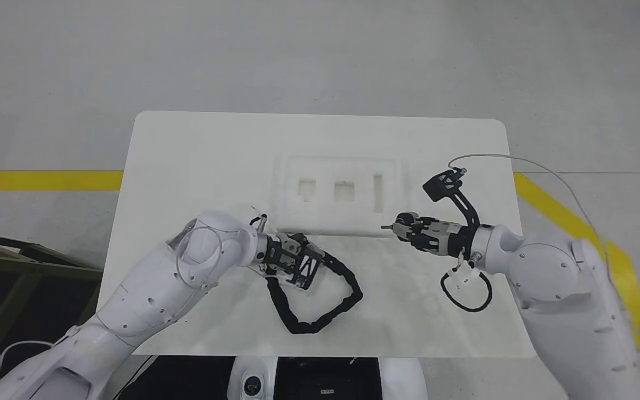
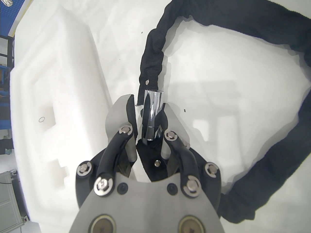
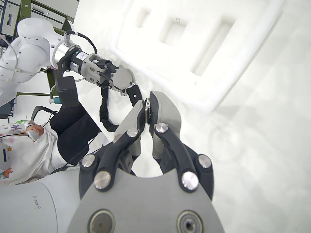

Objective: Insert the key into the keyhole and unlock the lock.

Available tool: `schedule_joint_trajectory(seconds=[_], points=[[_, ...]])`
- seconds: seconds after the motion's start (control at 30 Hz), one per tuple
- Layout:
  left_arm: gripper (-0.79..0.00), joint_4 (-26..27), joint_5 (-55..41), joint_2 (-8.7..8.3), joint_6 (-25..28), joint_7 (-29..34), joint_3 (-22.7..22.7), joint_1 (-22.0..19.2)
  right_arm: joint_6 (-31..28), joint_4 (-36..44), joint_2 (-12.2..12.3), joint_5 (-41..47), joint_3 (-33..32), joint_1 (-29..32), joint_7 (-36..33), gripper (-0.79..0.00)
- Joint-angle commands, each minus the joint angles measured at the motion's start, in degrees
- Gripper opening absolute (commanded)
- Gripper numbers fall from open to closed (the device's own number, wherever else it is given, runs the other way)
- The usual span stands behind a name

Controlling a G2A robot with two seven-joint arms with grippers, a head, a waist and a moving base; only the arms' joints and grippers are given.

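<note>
A chain lock in a black fabric sleeve (image 1: pixel 325 305) lies looped on the white table (image 1: pixel 200 160) near its front edge. My left gripper (image 1: pixel 303 264) is closing on the lock's chrome cylinder (image 2: pixel 151 111), which points out past the fingertips, while the sleeve (image 2: pixel 243 18) curves away beyond it. My right gripper (image 1: pixel 398 224) hovers to the right of the lock, shut on the small metal key (image 3: pixel 146 109), whose head sits between the pads. The key (image 1: pixel 387 228) points left toward the lock, with a clear gap between them. My left gripper (image 3: pixel 116 76) shows farther off in the right wrist view.
A white foam tray (image 1: pixel 290 190) with three rectangular recesses lies at the table's back middle, just behind both grippers. The table's front edge runs close below the chain loop. A black cable loop (image 1: pixel 466 291) hangs by the right forearm.
</note>
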State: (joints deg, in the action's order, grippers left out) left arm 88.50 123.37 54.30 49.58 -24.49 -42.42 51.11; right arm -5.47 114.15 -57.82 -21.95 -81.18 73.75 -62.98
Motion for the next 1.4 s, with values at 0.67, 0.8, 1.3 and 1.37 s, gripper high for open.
schedule_joint_trajectory(seconds=[0.67, 0.8, 1.3, 1.37], points=[[-0.785, -2.3, -6.2, -0.51, -2.1, -8.3, -2.5, 0.8, -0.4, -0.7, 0.4, 1.7, 2.8, -2.1, -0.1, -0.785], [-0.785, -2.7, -7.3, -1.63, -5.4, -16.1, -4.7, 3.1, -0.4, 0.6, 0.4, 2.6, 3.9, -2.8, -0.5, -0.785], [-0.785, -6.6, -23.4, -2.49, -17.0, -27.9, -10.7, 11.9, 0.9, 5.8, -0.2, 2.0, 11.9, -7.0, 0.3, -0.785], [-0.785, -6.6, -25.1, -2.32, -18.0, -27.0, -11.0, 12.6, 2.1, 7.2, -0.3, 0.8, 13.5, -7.2, 1.2, -0.785]])
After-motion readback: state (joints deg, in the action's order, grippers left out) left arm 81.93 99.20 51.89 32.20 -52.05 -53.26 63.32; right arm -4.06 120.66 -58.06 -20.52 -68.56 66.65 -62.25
